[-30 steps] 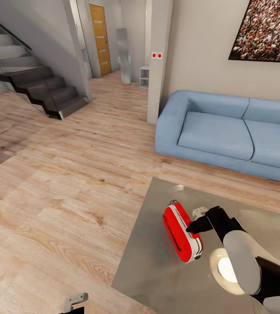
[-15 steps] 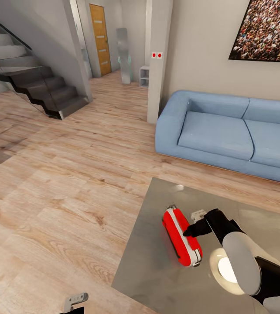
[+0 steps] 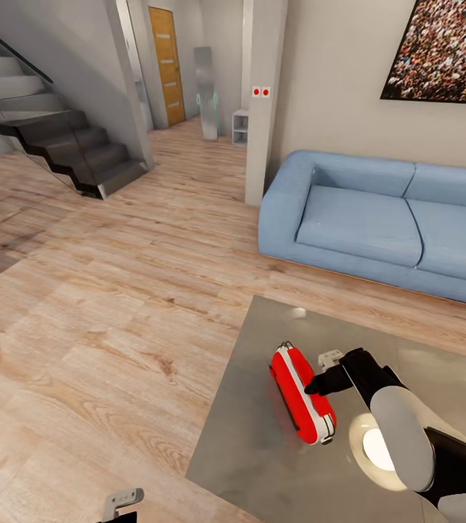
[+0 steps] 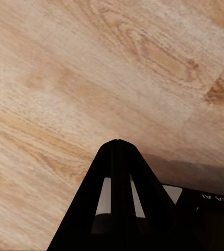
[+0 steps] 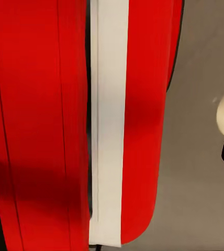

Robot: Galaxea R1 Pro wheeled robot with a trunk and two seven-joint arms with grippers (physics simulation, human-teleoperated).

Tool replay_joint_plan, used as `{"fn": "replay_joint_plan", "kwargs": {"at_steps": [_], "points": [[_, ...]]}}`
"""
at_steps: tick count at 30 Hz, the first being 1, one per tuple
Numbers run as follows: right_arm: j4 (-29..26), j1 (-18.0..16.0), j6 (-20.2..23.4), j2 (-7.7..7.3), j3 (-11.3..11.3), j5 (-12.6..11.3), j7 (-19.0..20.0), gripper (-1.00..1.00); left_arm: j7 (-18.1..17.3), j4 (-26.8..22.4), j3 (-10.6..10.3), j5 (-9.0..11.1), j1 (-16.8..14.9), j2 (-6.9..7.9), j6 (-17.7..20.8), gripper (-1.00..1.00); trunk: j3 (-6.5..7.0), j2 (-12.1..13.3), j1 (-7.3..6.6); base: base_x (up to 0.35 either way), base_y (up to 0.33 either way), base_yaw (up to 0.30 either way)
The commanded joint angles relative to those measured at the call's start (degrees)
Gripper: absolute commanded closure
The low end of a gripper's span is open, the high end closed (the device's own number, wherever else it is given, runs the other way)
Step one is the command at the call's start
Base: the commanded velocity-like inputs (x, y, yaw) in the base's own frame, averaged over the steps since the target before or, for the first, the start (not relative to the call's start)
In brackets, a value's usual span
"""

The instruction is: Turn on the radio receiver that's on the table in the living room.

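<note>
Head view: left gripper (image 3: 120,500), fingers together in its wrist view, hangs over the floor (image 3: 102,319), well apart from the job. Right gripper (image 3: 319,381) tip touches the radio receiver (image 3: 302,393) directly ahead; whether its fingers are apart I cannot tell. Radio lies on the table (image 3: 262,450), long axis crosswise to the reach. Right arm nearer. Sofa (image 3: 378,225) beyond.

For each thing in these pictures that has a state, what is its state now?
radio receiver: on the table, tilted, touched by the right gripper
right gripper: against the radio's side, open or shut not clear
left gripper: shut, empty, over the wood floor
wooden door: shut
</note>
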Motion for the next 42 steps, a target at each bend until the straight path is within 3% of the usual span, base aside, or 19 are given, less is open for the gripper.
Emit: {"fn": "replay_joint_plan", "kwargs": {"at_steps": [1, 42], "points": [[0.0, 0.0, 0.0, 0.0, 0.0, 0.02, -0.01, -1.0, 0.0, 0.0, 0.0, 0.0, 0.0, 0.0, 0.0, 1.0, 0.18, 0.4, -0.22, 0.0, 0.0, 0.0], [0.0, 0.0, -0.02, -0.18, 0.04, 0.07, -0.09, -1.0, 0.09, 0.03, 0.0, -0.13, 0.0, 0.19, 0.0, 1.0, 7.54, 16.84, -9.22, 0.0, 0.0, 0.0]]}}
